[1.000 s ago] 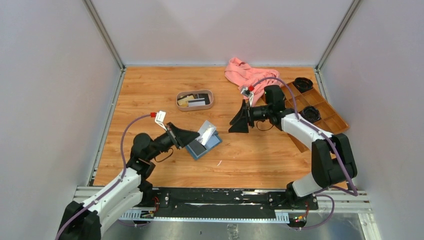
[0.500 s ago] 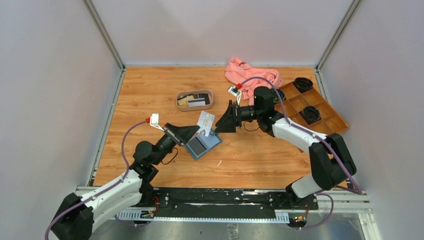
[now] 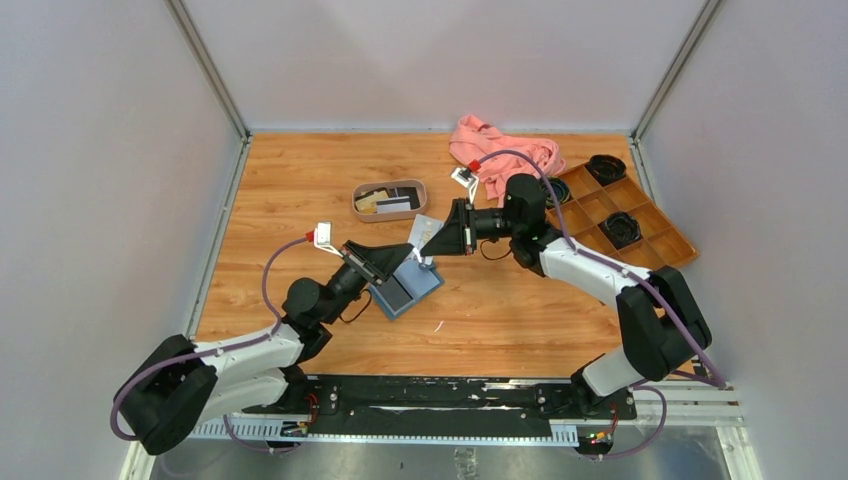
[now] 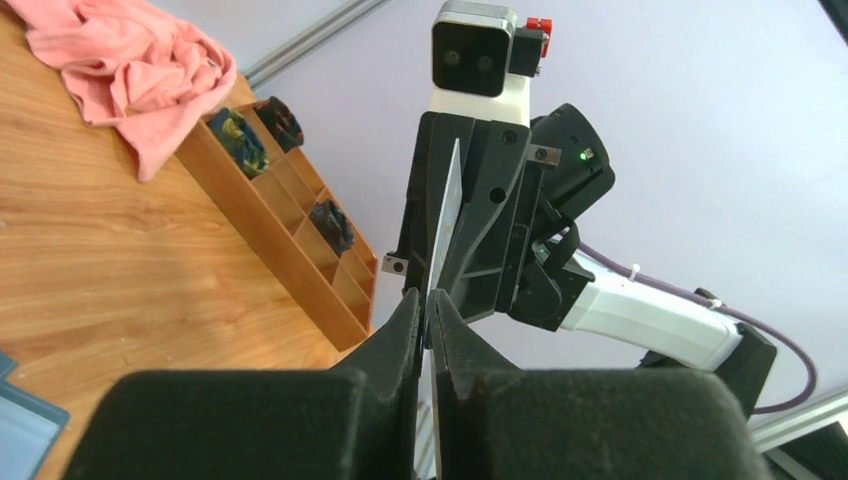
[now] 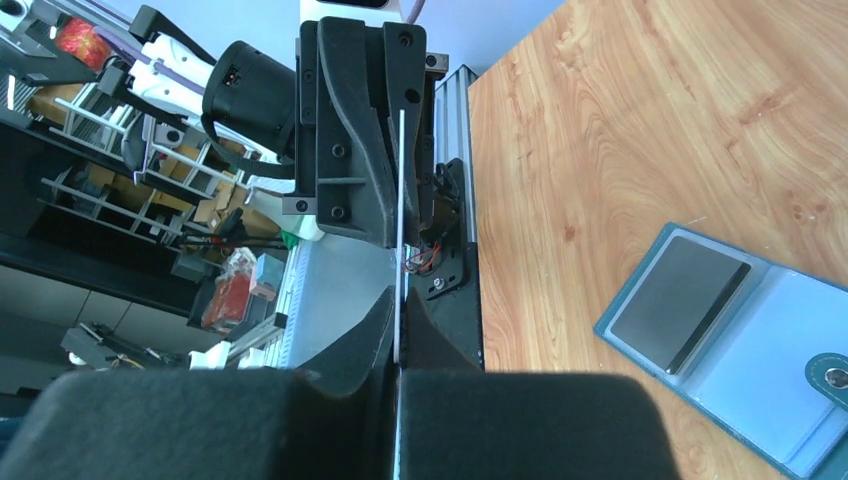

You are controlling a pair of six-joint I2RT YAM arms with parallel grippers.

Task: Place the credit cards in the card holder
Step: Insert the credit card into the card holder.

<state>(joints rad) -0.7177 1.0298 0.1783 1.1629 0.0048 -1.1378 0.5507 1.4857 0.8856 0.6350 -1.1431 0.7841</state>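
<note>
A white-grey credit card (image 3: pixel 420 234) hangs on edge above the open teal card holder (image 3: pixel 406 290). My left gripper (image 3: pixel 404 260) is shut on the card's near end. My right gripper (image 3: pixel 432 244) is shut on its far end. In the left wrist view the card (image 4: pixel 444 225) shows edge-on, running from my fingers (image 4: pixel 400 330) into the right gripper's. The right wrist view also shows the card (image 5: pixel 401 190) edge-on. There the card holder (image 5: pixel 770 390) lies open with a dark card (image 5: pixel 680 300) in its left pocket. More credit cards (image 3: pixel 388 203) lie in the oval tray.
The oval pinkish-rimmed tray (image 3: pixel 358 205) stands behind the card holder. A pink cloth (image 3: pixel 495 150) lies at the back. The brown compartmented box (image 3: pixel 655 235) with black items sits at the right. Enclosure walls bound the table on three sides.
My right gripper moved left to the raised card and shut on its far end. My left arm shifted a little right and up, still holding the card.
</note>
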